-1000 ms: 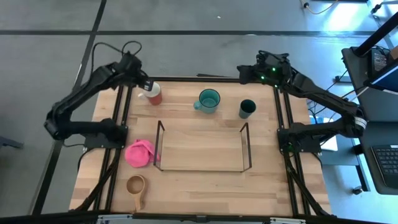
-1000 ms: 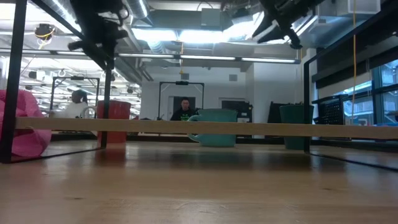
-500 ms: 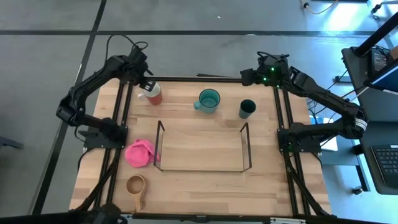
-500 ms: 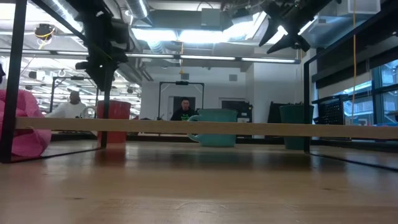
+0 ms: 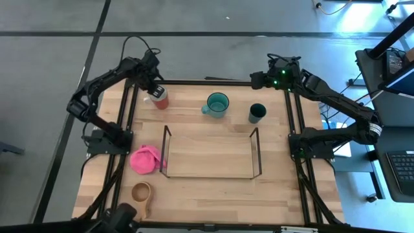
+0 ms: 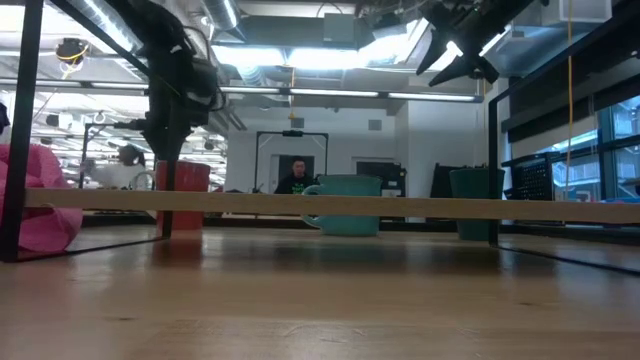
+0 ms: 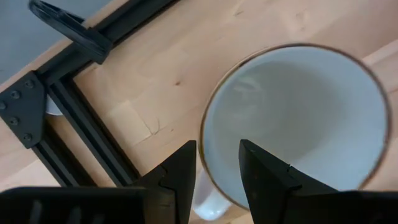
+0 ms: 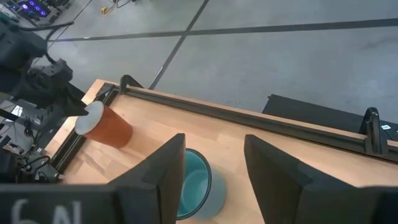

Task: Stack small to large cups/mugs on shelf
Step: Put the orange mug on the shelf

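Looking straight down, we see the left gripper point(image 5: 154, 91) hanging right over the white-rimmed mug point(image 5: 160, 98) at about 11 o'clock on the table point(image 5: 213, 188). Its wrist camera looks into the mug's white bowl point(image 7: 298, 118), and there the fingers point(image 7: 180, 171) stand spread, one on each side of the rim point(image 7: 208, 168), with a clear gap between them; we cannot tell whether either one touches it. In the level view this arm comes down to just above the mug's brownish side point(image 6: 183, 177).

The right gripper point(image 5: 257, 78) waits up at about 1 o'clock, above the table's far edge, its fingers point(image 8: 165, 171) also spread and holding nothing.

The teal mug point(image 5: 217, 105) stands near 12 o'clock, the small dark green cup point(image 5: 257, 112) just to its right, both apart from the grippers. The shelf point(image 5: 210, 154) sits in the middle of the table with no cup on it. The pink lumpy item point(image 5: 145, 159) lies just beside the shelf's left end, and the wooden long-handled cup point(image 5: 141, 193) rests near 7 o'clock.

A person point(image 6: 294, 176) shows far back in the room.
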{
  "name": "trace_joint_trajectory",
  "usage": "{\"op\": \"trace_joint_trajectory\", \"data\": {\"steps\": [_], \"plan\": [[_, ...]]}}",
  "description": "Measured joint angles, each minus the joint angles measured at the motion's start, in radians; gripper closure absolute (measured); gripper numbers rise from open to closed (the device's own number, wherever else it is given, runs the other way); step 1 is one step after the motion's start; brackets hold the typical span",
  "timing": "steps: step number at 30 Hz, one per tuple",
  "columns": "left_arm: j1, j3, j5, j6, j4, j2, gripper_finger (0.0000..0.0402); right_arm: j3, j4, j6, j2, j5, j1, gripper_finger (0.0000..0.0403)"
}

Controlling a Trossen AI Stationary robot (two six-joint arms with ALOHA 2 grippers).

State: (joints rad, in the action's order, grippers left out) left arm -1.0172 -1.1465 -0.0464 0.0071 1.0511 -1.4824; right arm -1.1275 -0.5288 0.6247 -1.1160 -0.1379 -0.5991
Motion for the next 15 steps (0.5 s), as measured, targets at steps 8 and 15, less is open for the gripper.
{"op": "trace_joint_trajectory", "data": {"steps": [8,15], "plan": [[0.000,0.000,-0.037,0.024,-0.018,-0.039,0.0286,0.000,0.000,0.000,0.000,0.005,0.000,0.0235],[0.001,0.000,-0.033,0.030,-0.018,-0.039,0.0323,0.000,0.000,-0.001,0.000,0.007,0.000,0.0235]]}}
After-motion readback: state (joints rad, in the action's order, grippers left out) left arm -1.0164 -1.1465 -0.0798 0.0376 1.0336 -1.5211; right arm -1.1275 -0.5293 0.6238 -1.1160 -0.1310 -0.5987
